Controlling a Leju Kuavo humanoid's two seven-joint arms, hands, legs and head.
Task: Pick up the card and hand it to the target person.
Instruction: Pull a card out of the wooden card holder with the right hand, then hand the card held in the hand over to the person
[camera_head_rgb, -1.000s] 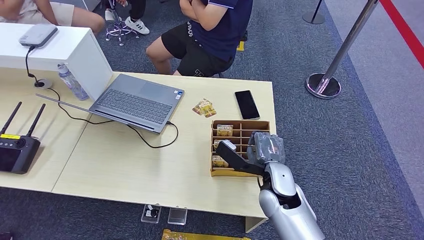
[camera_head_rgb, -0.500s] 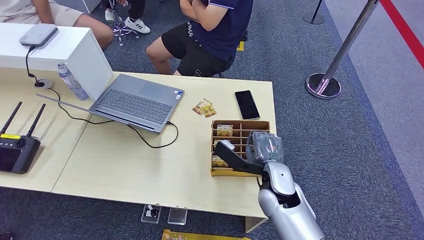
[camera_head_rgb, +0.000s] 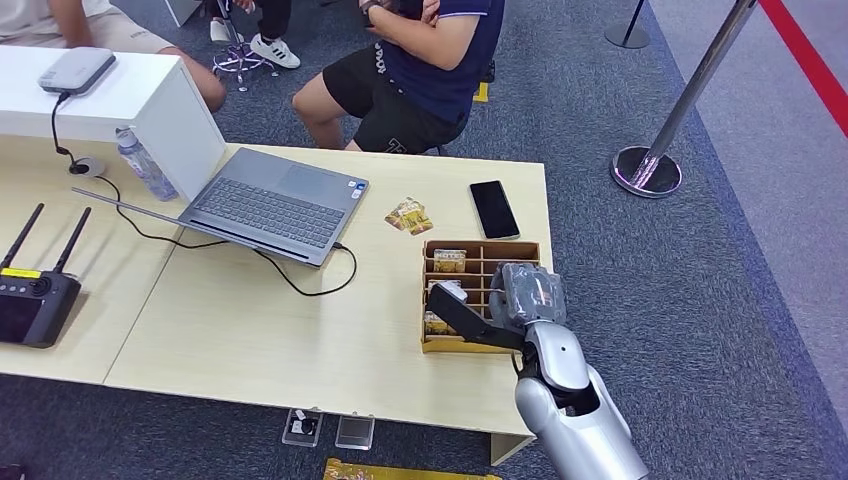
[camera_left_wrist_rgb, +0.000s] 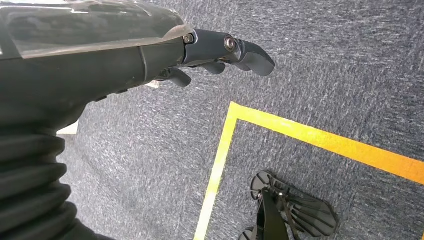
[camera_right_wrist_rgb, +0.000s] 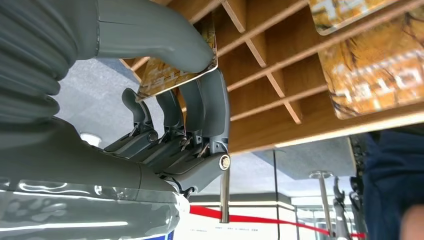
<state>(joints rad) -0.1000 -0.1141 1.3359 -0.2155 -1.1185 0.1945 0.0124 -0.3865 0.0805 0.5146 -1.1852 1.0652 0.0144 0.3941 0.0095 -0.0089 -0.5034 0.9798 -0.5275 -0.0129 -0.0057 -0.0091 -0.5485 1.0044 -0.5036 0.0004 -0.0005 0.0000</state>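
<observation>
Right hand (camera_right_wrist_rgb: 165, 100) pinches glossy gold-brown printed card (camera_right_wrist_rgb: 172, 75); left hand (camera_left_wrist_rgb: 150, 50) empty, fingers apart.

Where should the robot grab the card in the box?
By its free top edge, coming from above. The card stands upright in a narrow slot of the box, so only that edge is reachable. The right hand pinches it there, thumb against fingers.

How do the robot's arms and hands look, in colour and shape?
The right arm has glossy silver, rounded shells. At each wrist sits a grey ribbed cover. The right hand has a thick grey thumb and darker, slim jointed fingers with small metal screws at the knuckles. The left hand is dark grey, with a clear glossy panel behind it.
</observation>
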